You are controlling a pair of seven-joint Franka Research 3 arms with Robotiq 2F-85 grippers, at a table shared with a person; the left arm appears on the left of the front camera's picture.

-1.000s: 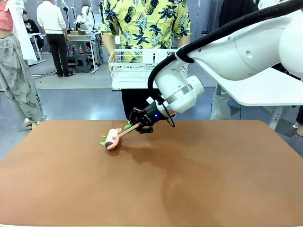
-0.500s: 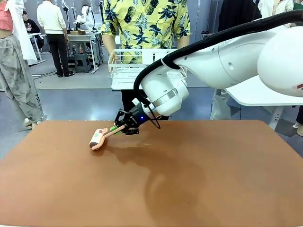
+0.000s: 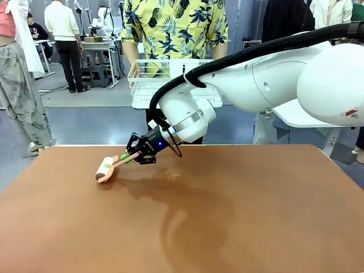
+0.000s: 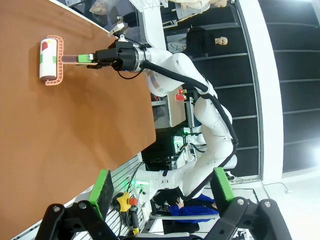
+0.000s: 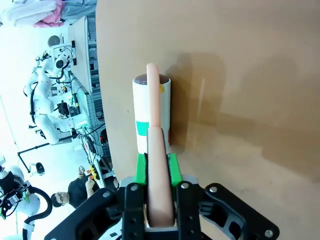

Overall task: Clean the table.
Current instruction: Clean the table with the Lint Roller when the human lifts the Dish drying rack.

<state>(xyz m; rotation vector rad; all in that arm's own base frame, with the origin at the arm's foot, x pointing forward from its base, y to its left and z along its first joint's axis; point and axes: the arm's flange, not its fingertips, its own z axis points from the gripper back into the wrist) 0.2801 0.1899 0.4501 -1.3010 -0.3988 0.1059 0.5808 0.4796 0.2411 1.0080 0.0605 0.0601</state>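
My right gripper (image 3: 135,157) is shut on the pink handle of a lint roller (image 3: 104,169), whose white drum rests on the reddish-brown table (image 3: 227,216) near its far left edge. In the right wrist view the handle runs up between the green pads (image 5: 141,169) to the drum of the lint roller (image 5: 151,112), which lies on the table (image 5: 250,75). In the left wrist view my left gripper (image 4: 162,187) hangs open and empty above the table (image 4: 75,120), well away from the lint roller (image 4: 49,60) and the right gripper (image 4: 94,57).
Across the table a person in a yellow patterned shirt holds a white wire rack (image 3: 170,82). A white-topped table (image 3: 318,114) stands to the far right. Other people stand in the background at left.
The right arm has swept to the left along the far part of the table, carrying the lint roller's drum over the surface. The person and the rack have stayed put.
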